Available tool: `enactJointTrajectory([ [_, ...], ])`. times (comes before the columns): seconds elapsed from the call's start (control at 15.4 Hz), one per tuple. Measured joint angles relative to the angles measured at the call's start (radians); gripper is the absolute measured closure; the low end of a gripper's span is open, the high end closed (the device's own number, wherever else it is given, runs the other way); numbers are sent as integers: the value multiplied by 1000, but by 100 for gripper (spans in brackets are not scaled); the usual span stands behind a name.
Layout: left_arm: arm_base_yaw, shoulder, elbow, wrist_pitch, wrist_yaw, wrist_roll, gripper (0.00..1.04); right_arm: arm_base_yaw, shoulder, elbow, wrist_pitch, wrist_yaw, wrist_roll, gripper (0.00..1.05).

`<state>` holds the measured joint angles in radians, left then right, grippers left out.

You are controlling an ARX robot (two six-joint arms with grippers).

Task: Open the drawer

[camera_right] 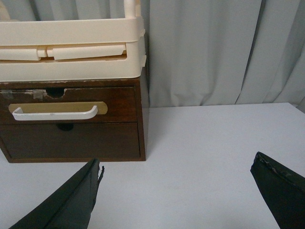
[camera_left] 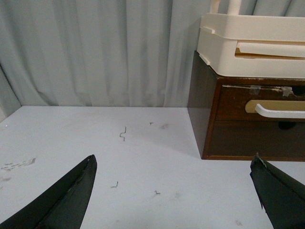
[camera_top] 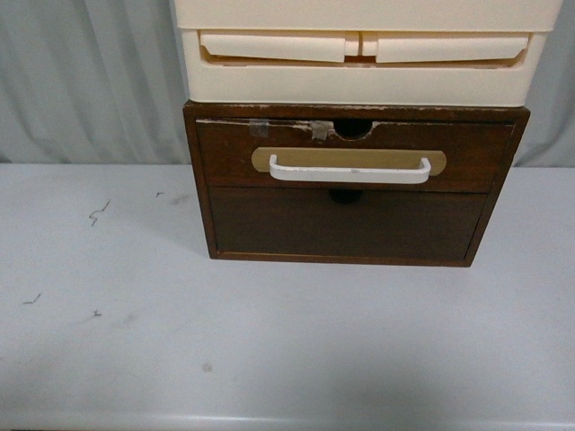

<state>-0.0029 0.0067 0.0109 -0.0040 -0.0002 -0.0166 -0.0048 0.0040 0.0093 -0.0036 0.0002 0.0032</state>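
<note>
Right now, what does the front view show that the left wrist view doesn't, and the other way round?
Front only: the drawer's full width, its notch and whole handle. Left wrist only: the left gripper, open, and the cabinet's side panel. Both: the drawer shut, the cream plastic drawers on top, the white table.

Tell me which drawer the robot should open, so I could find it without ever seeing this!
On the white table stands a dark brown wooden box with a cream plastic drawer unit stacked on top. The wide dark brown wooden drawer is the box's upper front. Only it has a white bar handle on a tan oval plate; the plain brown panel below has none.
</note>
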Motion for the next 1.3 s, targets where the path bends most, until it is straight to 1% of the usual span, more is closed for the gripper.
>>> enactJointTrajectory([
  [1.3, 0, 0, 0, 0, 0, 0, 7, 0, 0, 0, 0, 0, 0, 6],
])
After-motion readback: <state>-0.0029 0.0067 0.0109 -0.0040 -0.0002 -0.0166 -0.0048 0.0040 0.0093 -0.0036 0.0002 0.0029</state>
